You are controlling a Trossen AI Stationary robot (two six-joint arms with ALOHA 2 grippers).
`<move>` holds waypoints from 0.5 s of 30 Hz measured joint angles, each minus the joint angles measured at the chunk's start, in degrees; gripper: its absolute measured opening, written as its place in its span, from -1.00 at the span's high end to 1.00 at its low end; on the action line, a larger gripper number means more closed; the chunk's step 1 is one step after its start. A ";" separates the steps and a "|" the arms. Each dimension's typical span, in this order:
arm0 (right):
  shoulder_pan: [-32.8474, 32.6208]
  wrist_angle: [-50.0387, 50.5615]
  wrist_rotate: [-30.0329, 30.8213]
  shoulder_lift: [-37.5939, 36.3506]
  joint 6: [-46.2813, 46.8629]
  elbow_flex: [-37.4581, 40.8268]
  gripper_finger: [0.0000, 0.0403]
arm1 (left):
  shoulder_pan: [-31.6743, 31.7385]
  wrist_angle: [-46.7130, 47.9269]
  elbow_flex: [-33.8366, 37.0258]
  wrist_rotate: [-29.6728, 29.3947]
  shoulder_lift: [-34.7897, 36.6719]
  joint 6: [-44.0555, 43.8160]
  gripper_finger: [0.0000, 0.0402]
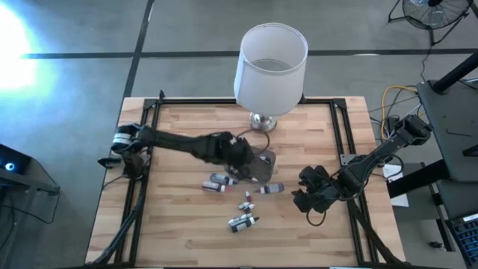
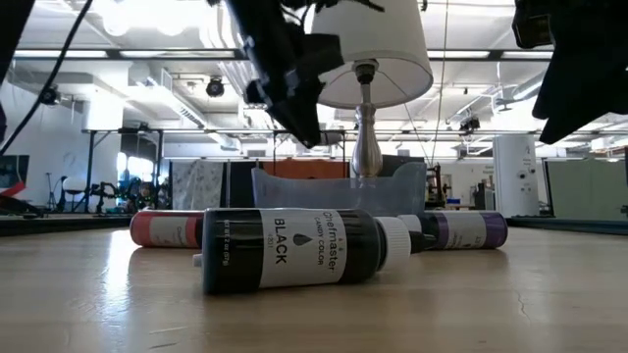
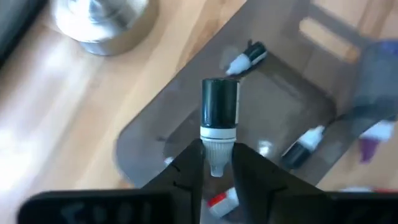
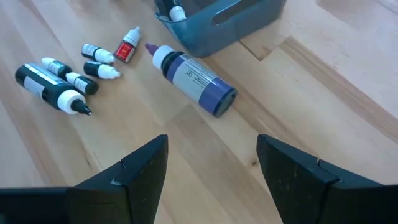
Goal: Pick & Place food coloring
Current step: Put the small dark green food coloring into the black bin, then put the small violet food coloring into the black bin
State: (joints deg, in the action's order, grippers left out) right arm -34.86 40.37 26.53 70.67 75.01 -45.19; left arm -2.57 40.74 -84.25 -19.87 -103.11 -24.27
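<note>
food coloring bottles scattered lying on wood, one black-bodied bottle pinched

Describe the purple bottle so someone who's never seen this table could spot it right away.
Start at the big white lamp, then drop to the translucent tub in front of it. The purple bottle lies on its side on the wood just beside the tub, toward the right gripper; it is the only purple one, larger than the tiny bottles nearby.

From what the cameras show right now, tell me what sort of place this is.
Probably a robotics lab or workshop in a large industrial hall. The low view shows a high ceiling with strip lights and exposed beams beyond the wooden table. From above, the floor is bare concrete, with a fan and loose cables beside the table.
</note>
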 joint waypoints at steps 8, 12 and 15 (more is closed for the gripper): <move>-0.01 -0.06 -0.86 -0.12 -1.13 0.00 -0.19 | -0.53 5.93 -2.31 4.83 0.69 -5.04 0.20; 0.01 -0.03 -0.89 -0.11 -3.47 0.00 -0.19 | -7.40 4.49 -4.28 9.41 1.70 -5.77 0.14; 0.01 -0.08 -0.96 -0.11 -4.87 0.00 -0.19 | -14.75 -3.42 -3.49 10.09 1.37 -5.33 0.14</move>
State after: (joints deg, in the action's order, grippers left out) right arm -34.85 40.29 25.57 70.57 70.14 -45.19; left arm -17.32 37.32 -87.73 -9.78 -101.74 -29.60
